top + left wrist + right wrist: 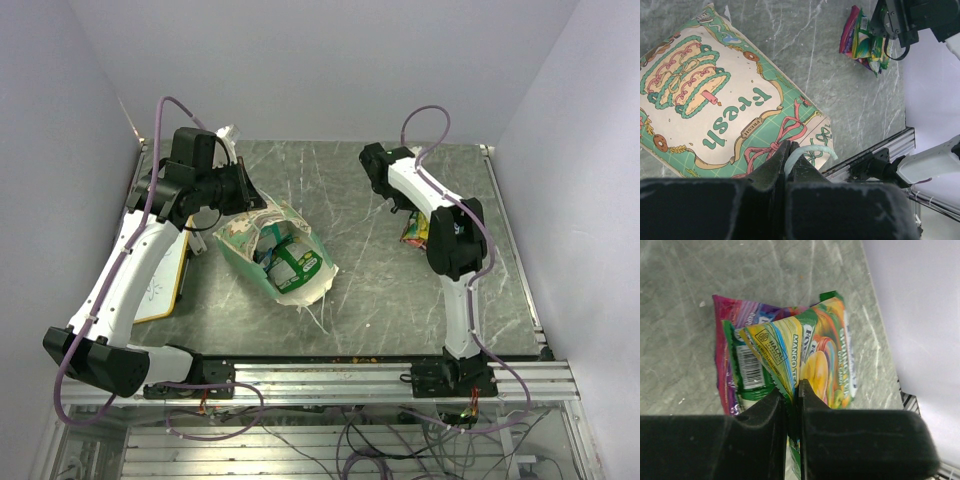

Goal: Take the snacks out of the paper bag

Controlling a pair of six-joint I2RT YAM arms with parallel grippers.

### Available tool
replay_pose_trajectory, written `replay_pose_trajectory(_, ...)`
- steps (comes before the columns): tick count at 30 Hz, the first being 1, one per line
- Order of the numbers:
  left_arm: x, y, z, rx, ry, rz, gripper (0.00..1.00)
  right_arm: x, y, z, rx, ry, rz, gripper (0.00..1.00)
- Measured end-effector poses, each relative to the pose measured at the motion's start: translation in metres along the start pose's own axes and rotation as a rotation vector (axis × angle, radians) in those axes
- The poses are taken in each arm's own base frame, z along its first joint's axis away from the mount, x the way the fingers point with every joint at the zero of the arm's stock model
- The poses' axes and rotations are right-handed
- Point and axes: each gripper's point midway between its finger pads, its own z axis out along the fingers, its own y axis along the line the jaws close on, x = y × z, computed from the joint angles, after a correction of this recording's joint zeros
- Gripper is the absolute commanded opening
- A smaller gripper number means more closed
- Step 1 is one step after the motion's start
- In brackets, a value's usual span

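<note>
Starting at the near rail, a yellow-framed whiteboard (165, 285) is seen lying along the left edge of the table (400, 300), partly under the left arm. Just beyond it, near the table's middle, the paper bag (300, 288) is tipped over, its cream mouth turned up toward the overhead camera. One green-and-white packet (288, 262) is seen inside it. In the left wrist view the bag's printed side is shown with a cake, ribbons and the word "Fresh".

At the bag's far left corner the left gripper (789, 156) is pressed together, and a white string handle (807, 151) is pinched between its fingers, looping out to one side.

Further back on the right, well apart from the bag, two snacks are lying on the bare table. A green packet (805, 355), printed with yellow fruit and a barcode, is laid over a magenta packet (730, 340). The right gripper (792, 392) is closed on the far edge of the green packet, which is raised slightly off the one below. Both arms are backed by pale walls.
</note>
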Motion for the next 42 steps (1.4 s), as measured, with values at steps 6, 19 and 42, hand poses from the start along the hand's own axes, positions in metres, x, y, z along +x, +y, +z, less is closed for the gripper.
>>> replay_pose_trajectory(6, 0.000, 0.000, 0.000, 0.000, 0.000, 0.003, 0.07, 0.013, 0.023, 0.013, -0.018, 0.038, -0.015, 0.18)
replay_pose_trajectory(19, 0.003, 0.002, -0.001, -0.006, 0.012, 0.003, 0.07, 0.007, 0.029, 0.010, -0.099, 0.061, 0.043, 0.66)
replay_pose_trajectory(42, 0.030, -0.003, 0.011, 0.084, 0.098, -0.050, 0.07, 0.126, 0.024, -0.301, -1.520, -1.008, -0.734, 0.77)
